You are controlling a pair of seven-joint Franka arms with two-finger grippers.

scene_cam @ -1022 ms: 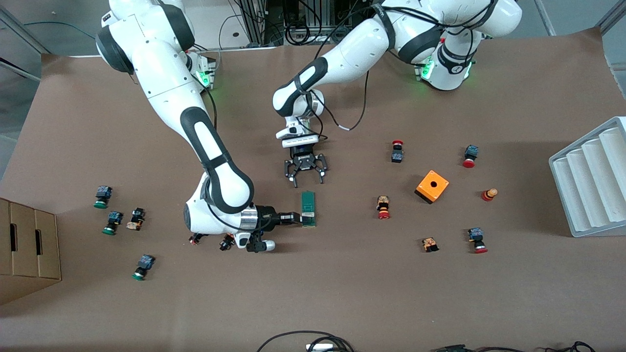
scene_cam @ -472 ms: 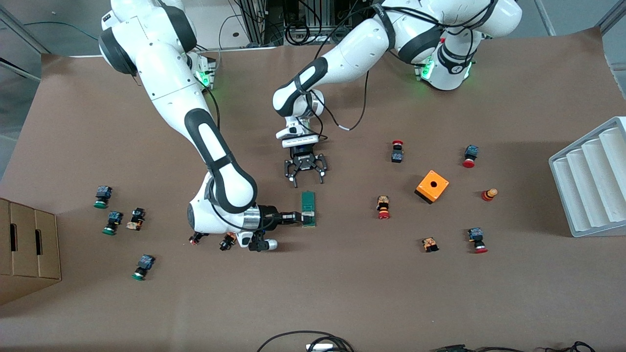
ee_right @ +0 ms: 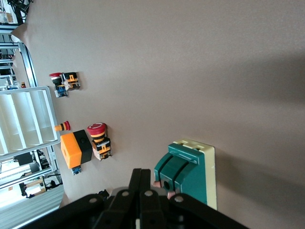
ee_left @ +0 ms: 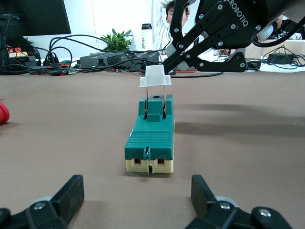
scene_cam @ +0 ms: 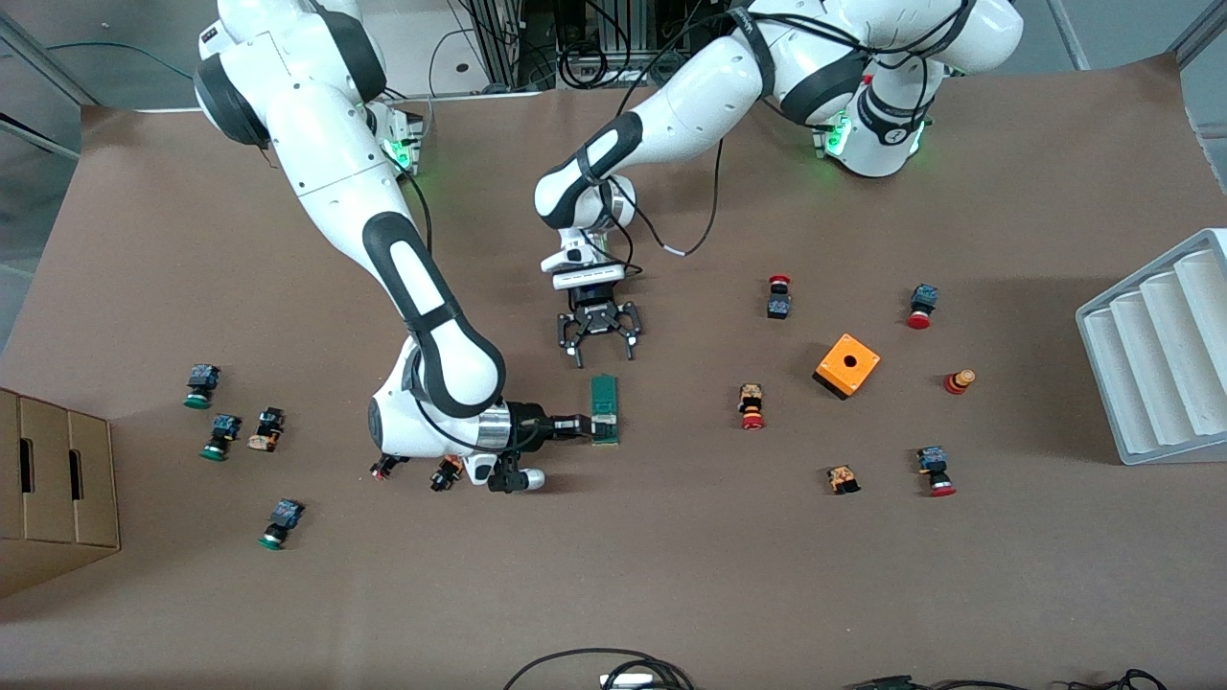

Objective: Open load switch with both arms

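The load switch point(scene_cam: 604, 406) is a narrow green block lying mid-table. In the left wrist view the load switch point(ee_left: 150, 138) has its white slider piece point(ee_left: 155, 78) standing up above the body on two metal blades. My right gripper point(scene_cam: 582, 425) is shut, fingers pressed together with nothing between them. It lies low beside the switch, its tip against the white piece. In its own view the right gripper point(ee_right: 143, 177) sits next to the green body point(ee_right: 188, 174). My left gripper point(scene_cam: 601, 355) hovers open over the table just past the switch's end nearer the bases, its fingertips point(ee_left: 70, 192) wide apart.
An orange box point(scene_cam: 846, 365) and several red push-buttons, such as one point(scene_cam: 752, 406), lie toward the left arm's end. A white ribbed rack point(scene_cam: 1160, 350) stands at that edge. Green buttons point(scene_cam: 220, 436) and a cardboard box point(scene_cam: 53, 489) are at the right arm's end.
The right arm's forearm and wrist have shifted slightly toward the switch, its shut fingertips staying at the white piece. The left arm has not moved.
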